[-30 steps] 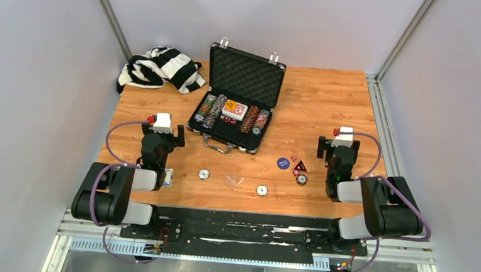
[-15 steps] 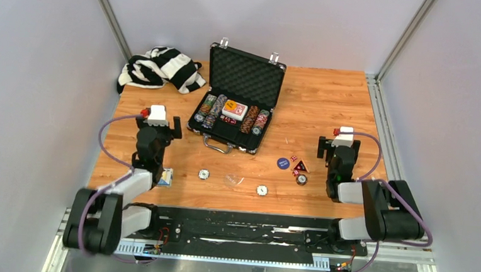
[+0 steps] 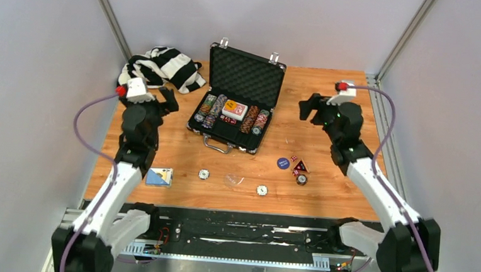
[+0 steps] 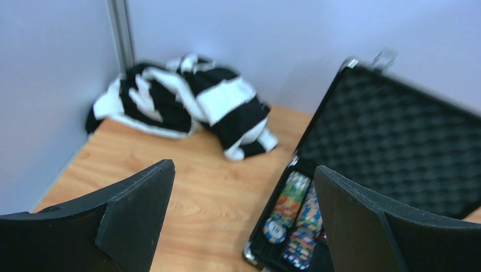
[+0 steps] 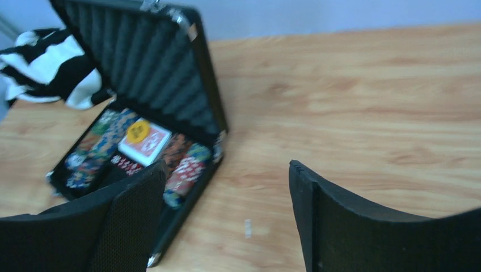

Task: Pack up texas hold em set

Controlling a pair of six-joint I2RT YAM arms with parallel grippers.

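Briefcase (image 3: 247, 75), small, black and hard-shelled with silver latches and handle, stands open at the far centre of the table (image 3: 328, 110), its upright lid lined with egg-crate foam. The tray holds rows of multicoloured poker chips (image 3: 213, 111) set on edge, with a red-and-white card deck (image 3: 234, 110) between them. On the wood-grain top in front lie a round blue dealer button (image 3: 283, 163), red dice (image 3: 294, 158) just beside it, and a pale disc (image 3: 203, 174), while left gripper (image 4: 244, 168) and right gripper (image 5: 227, 164) hover either side of the case, flat black jaws spread wide, holding nothing.
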